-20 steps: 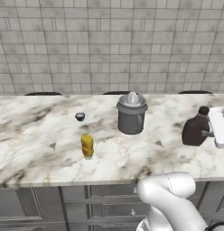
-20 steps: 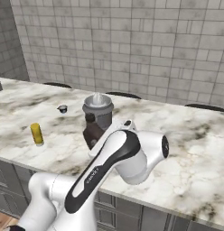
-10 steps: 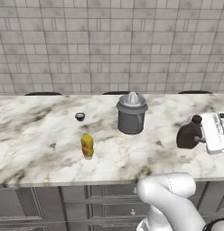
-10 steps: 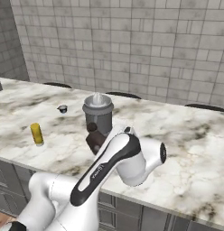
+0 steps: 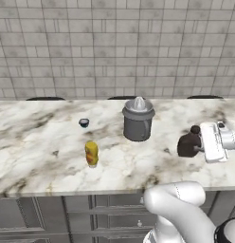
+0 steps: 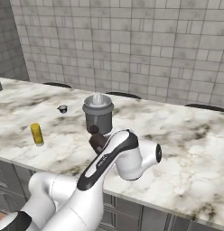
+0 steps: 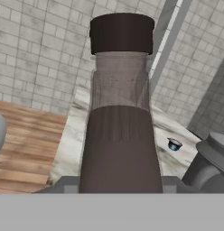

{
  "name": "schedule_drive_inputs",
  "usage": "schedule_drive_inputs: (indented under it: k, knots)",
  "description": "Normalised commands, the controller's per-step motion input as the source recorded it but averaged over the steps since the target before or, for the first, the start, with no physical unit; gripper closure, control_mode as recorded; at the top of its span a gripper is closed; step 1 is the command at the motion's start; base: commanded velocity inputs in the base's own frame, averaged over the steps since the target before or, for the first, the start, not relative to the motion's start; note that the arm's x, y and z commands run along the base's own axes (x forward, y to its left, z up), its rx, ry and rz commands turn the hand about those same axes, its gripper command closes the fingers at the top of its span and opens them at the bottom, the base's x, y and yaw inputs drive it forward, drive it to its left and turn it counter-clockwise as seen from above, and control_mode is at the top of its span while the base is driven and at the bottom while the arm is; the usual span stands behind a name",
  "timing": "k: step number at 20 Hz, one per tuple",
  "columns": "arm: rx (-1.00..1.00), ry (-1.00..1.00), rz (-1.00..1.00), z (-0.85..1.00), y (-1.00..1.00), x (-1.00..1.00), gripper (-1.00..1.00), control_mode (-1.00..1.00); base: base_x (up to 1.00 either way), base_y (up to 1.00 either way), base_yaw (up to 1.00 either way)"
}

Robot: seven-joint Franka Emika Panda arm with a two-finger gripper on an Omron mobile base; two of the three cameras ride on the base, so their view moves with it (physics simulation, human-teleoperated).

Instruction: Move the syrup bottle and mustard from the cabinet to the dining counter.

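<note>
Brown syrup bottle (image 7: pixel 120 131) clamped in gripper (image 5: pixel 201 148) | base hidden | mustard (image 5: pixel 91 154) upright on dining counter (image 5: pixel 39 156)

Grey tiled wall (image 5: pixel 114 47) behind, dark chair backs (image 5: pixel 44 98) peeking along its base, dark cupboard fronts (image 5: pixel 67 209) below, wooden floor (image 7: pixel 23 140) left of the fingers, even light

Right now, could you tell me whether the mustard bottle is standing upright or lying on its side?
Upright. The mustard stands on its end on the marble dining counter, taller than wide in both base views, alone, left of the grey canister.
</note>
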Motion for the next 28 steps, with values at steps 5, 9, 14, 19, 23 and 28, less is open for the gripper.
schedule_drive_inputs:
  k: [5,9,14,19,23,28]
  knots:
    - [-0.01,0.00,0.02,-0.34,0.00,0.48,1.00,-1.00,0.00,0.00,0.00]
    - [0.00,0.00,0.03,-0.34,0.00,0.40,1.00,-1.00,0.00,0.00,0.00]
    - [0.00,0.00,0.04,-0.39,0.00,0.33,1.00,-1.00,0.00,0.00,0.00]
    - [-0.01,0.00,0.04,-0.43,0.00,0.20,1.00,-1.00,0.00,0.00,0.00]
    - [0.00,0.00,0.04,-0.43,0.00,0.28,1.00,-1.00,0.00,0.00,0.00]
    - [0.00,0.00,0.04,-0.40,-0.01,0.34,1.00,-1.00,0.00,0.00,0.00]
